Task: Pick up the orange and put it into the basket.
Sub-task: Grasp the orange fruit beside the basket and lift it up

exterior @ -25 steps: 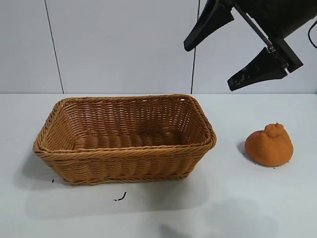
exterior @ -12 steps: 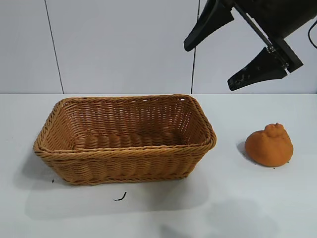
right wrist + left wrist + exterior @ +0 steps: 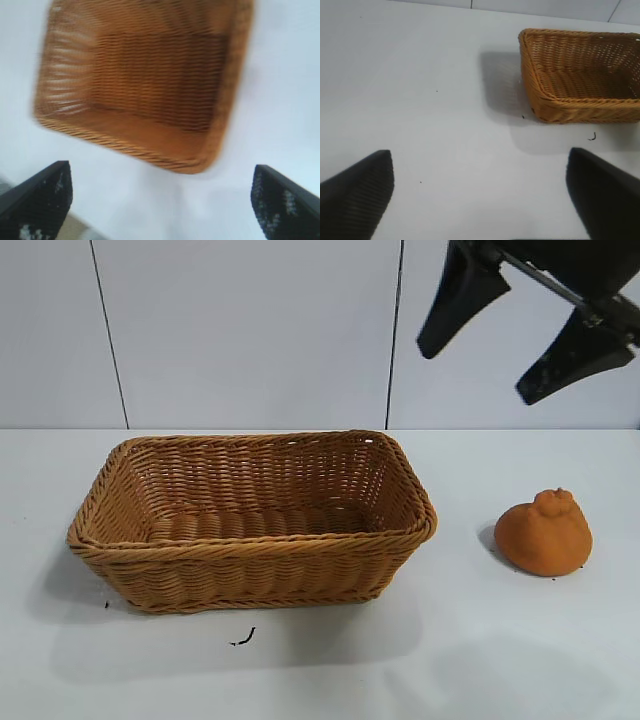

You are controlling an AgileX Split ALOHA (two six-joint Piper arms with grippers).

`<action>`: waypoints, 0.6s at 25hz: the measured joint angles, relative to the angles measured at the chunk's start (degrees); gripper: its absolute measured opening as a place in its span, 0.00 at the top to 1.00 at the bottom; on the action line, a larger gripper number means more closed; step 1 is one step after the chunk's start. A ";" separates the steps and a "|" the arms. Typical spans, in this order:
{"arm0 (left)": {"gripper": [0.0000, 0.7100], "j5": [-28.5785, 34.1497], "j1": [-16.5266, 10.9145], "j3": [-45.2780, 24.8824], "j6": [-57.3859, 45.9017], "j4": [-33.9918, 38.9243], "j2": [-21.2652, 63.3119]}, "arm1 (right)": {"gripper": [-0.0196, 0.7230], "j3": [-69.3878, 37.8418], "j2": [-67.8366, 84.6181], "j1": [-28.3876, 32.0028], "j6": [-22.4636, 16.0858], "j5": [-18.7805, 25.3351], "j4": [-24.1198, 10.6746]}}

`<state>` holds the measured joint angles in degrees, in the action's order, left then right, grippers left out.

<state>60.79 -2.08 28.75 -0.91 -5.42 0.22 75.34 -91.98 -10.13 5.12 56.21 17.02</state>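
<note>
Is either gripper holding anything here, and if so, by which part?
Nothing is held. The right gripper hangs open above the table; the left gripper is open too. The orange sits untouched beside the basket.

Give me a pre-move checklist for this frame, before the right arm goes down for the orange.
1. Orange free to grasp: ok; it sits alone on the table, apart from the basket.
2. Right gripper ready: ok; fingers spread wide, nothing between them.
3. Right gripper lined up over the orange: not ok; it hangs high above, and the right wrist view shows the basket, not the fruit.
4. Basket clear to receive: ok; nothing inside in any view.
5. Left gripper out of the way: ok; open, empty, over bare table off the basket's far end.
6. Small dark scrap before the basket: cannot tell what it is.
</note>
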 joint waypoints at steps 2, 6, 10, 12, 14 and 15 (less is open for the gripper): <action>0.05 0.00 0.00 0.00 0.00 0.00 0.00 | 0.04 1.77 0.00 0.00 -3.64 2.01 -9.40; 0.05 0.00 0.00 0.00 0.00 0.00 0.00 | 0.04 3.15 -1.02 0.21 -5.60 4.67 -17.02; 0.05 0.00 0.00 0.00 0.00 0.00 0.00 | 0.04 3.26 -3.94 2.14 -5.80 4.38 -17.02; 0.05 0.00 0.00 0.00 0.00 0.00 0.00 | 0.04 3.33 -6.20 3.57 -5.57 3.71 -17.02; 0.05 0.00 0.00 0.00 0.00 0.00 0.00 | 0.04 3.33 -8.59 4.70 -5.51 2.28 -16.55; 0.05 0.00 0.00 0.00 0.00 0.00 0.00 | 0.04 3.33 -9.93 5.14 -5.43 1.43 -16.41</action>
<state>60.79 -2.08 28.75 -0.91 -5.42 0.22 78.67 -101.91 -5.00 -0.31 57.64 0.61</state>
